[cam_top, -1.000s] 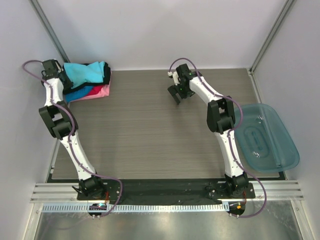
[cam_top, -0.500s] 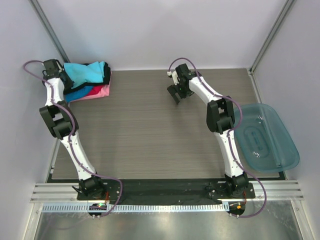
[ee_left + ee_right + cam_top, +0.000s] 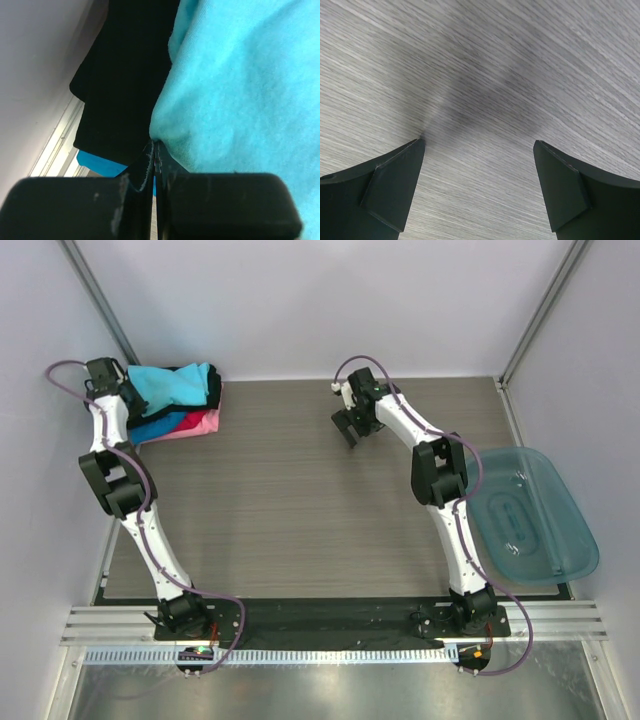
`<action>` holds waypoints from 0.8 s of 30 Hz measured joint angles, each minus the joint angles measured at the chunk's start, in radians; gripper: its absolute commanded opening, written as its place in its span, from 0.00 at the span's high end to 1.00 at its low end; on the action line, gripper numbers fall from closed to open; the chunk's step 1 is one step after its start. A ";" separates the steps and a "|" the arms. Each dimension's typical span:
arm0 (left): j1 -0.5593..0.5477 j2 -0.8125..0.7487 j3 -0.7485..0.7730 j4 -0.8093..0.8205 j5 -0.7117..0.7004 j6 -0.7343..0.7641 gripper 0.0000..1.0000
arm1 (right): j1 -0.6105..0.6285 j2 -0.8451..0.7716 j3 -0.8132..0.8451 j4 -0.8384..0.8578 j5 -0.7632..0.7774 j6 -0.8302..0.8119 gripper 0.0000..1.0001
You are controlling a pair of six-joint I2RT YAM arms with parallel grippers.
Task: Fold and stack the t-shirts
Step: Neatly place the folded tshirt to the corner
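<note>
Left gripper (image 3: 153, 149): jaws pressed together at the fold edge of turquoise t-shirt (image 3: 240, 75), which lies atop black t-shirt (image 3: 125, 75) at the far-left corner of table (image 3: 300, 490). Cloth pinched? Unclear. Move gently, keep stack square. Right gripper (image 3: 479, 145): spread wide, empty.

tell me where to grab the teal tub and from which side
Grip the translucent teal tub by the thin rim on its left long side, nearest the right arm, coming down from above with the open right pincer straddling it. The body looks smooth and far wider than the pincer opens, so the rim is probably all it can pinch.
</note>
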 measured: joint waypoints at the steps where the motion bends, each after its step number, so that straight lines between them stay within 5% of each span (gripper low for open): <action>1: 0.000 -0.005 -0.001 -0.001 0.001 0.001 1.00 | 0.002 0.003 0.005 0.000 0.000 0.000 0.03; 8: 0.001 -0.069 -0.025 -0.002 0.000 0.013 1.00 | 0.012 0.028 0.045 0.006 -0.005 0.000 0.02; 12: 0.001 -0.084 -0.047 -0.002 -0.017 0.027 0.66 | 0.012 0.029 0.047 0.006 -0.005 0.000 0.02; 15: 0.001 -0.084 -0.068 -0.011 -0.031 0.028 0.59 | 0.012 0.029 0.047 0.006 -0.005 0.000 0.02; 24: 0.001 -0.070 -0.072 -0.027 -0.037 0.028 0.70 | 0.012 0.029 0.046 0.007 -0.004 0.000 0.02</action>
